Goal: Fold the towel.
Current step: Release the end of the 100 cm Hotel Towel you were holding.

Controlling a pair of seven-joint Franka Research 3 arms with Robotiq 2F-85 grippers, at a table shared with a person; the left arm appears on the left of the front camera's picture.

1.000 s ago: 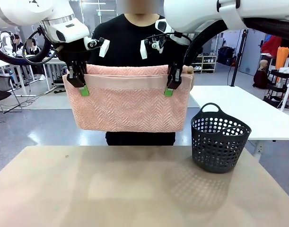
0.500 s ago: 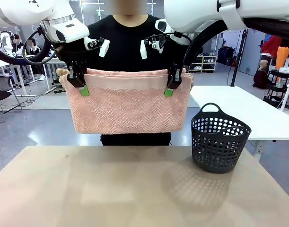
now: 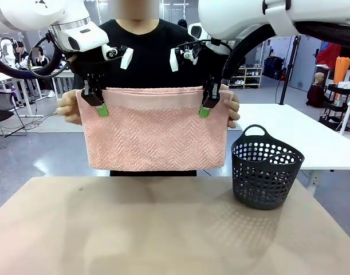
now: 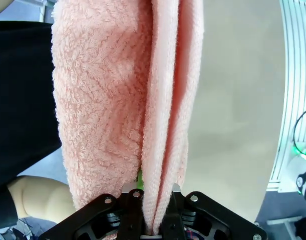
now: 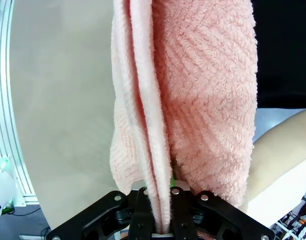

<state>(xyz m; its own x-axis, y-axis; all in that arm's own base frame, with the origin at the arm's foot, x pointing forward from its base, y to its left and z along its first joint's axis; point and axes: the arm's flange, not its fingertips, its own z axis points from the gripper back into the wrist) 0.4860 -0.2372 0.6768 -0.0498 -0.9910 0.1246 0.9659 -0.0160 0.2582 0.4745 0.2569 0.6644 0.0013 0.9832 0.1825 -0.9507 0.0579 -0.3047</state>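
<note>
Since a second ago the towel (image 3: 154, 137) has lengthened downward, so its bottom edge now hangs nearer the bench (image 3: 134, 229). The person's hands have also come out to its two sides.

At the picture's left, one hand of the person (image 3: 67, 107) holds the towel's side edge just below the top corner. Beside it, the left gripper (image 3: 97, 102) is clenched on the plain hem band along the top. In the left wrist view, its fingers (image 4: 130, 212) squeeze the folded pink layers (image 4: 117, 100) between them.

The towel hangs flat and wide in the air above the bench, in front of the person's dark shirt, herringbone weave facing the camera.

The right gripper (image 3: 207, 103) is likewise clamped on the hem band near the other top corner. The right wrist view shows the cloth (image 5: 193, 90) pinched between its fingers (image 5: 178, 212). The person's other hand (image 3: 234, 109) grips that side edge.

A dark perforated basket (image 3: 266, 169) stands on the bench at the right, below and apart from the towel.
</note>
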